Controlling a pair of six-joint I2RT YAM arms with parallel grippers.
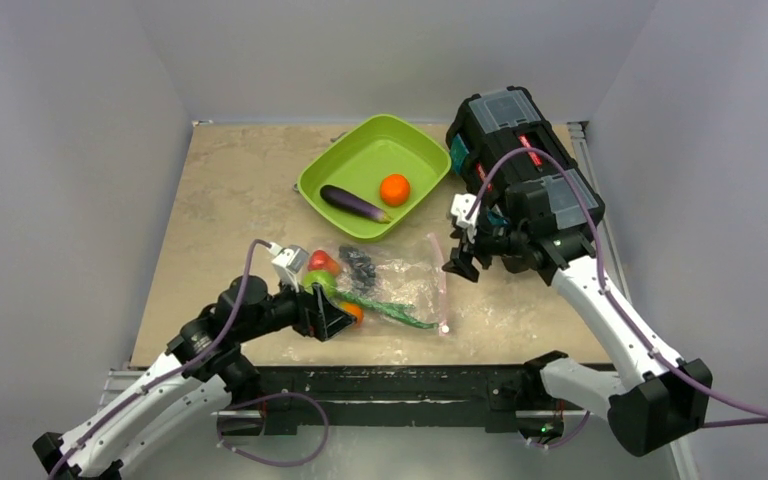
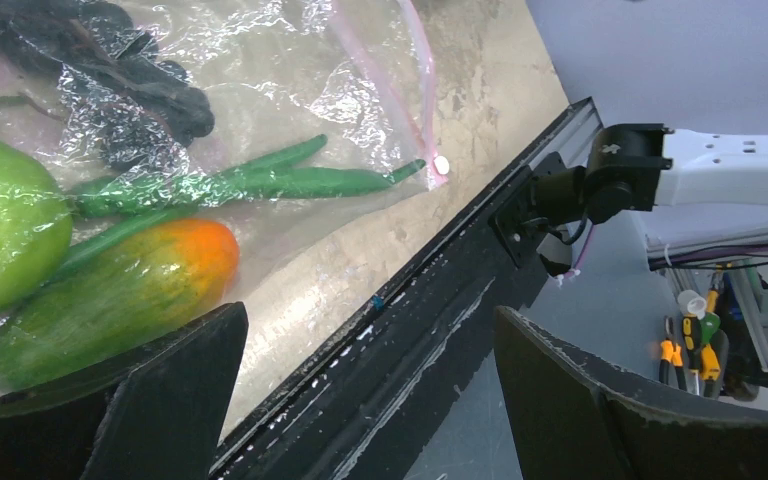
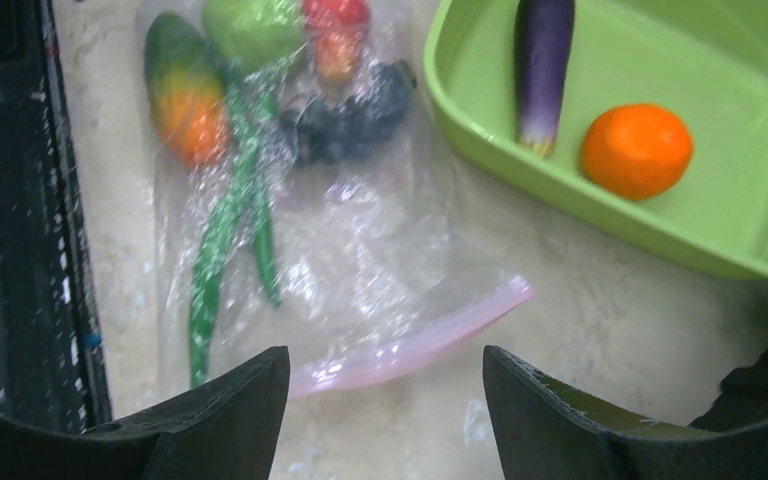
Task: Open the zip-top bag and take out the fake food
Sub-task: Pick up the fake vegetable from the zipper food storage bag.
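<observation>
Left fingers (image 2: 170, 400) and right fingers (image 3: 220, 420) are noted spread wide, nothing gripped, the zip-top bag (image 3: 380, 260) seen lying just ahead of both.

Left gripper (image 1: 332, 318) low, jaws spread wide; right gripper (image 1: 459, 262) slightly higher, pointing slantwise, more sideways than down, jaws apart.

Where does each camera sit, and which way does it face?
Top external: above and behind the bases, facing down on the table; both arms show.
Left wrist: low beside the zip-top bag, facing along the table's near edge toward the right arm's base; left gripper shows.
Right wrist: above the bag's pink zip strip, facing down toward the green tray; right gripper shows.
Both wrist views share the green pod.
</observation>
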